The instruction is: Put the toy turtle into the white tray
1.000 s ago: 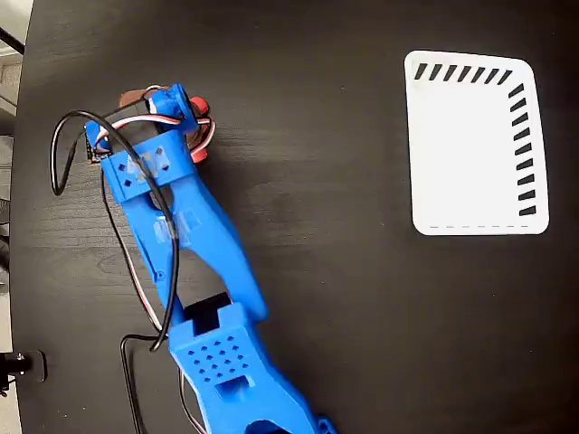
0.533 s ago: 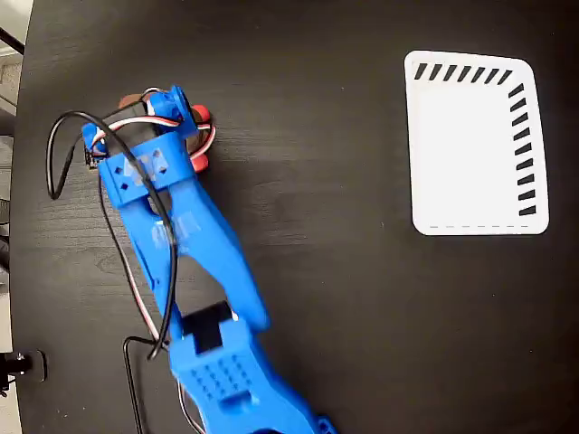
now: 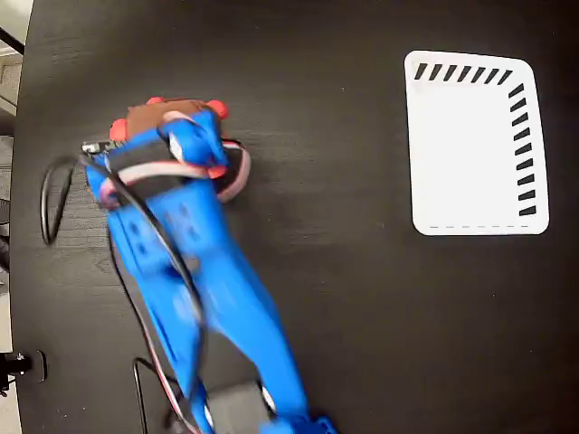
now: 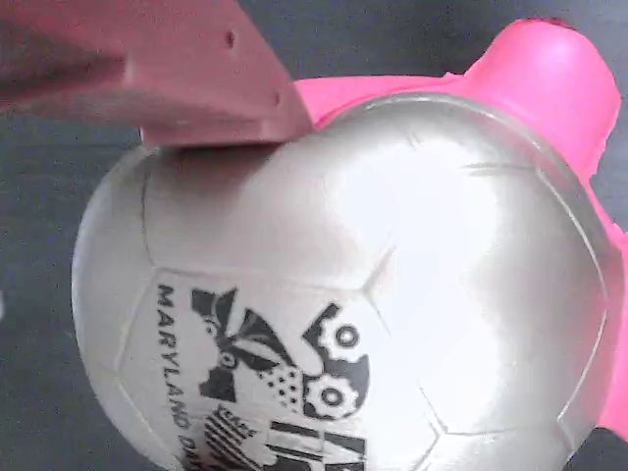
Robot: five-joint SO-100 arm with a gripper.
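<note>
At the table's far left in the fixed view, my claw [image 3: 185, 136] seems clenched on the toy turtle [image 4: 353, 294] with one finger [image 4: 177, 69] touching its slick rounded shell, so it could squirt free well short of the white tray [image 3: 470, 145].

The blue arm [image 3: 194, 280], motion-blurred, hides most of the toy turtle [image 3: 149, 116].

The fixed view looks straight down from above on the dark table [image 3: 344, 298], taking in the blue arm [image 3: 199, 289] at left and the white tray [image 3: 470, 145] at upper right; the wrist view sits very close over the toy turtle [image 4: 353, 285], probably facing down; both share the turtle.
</note>
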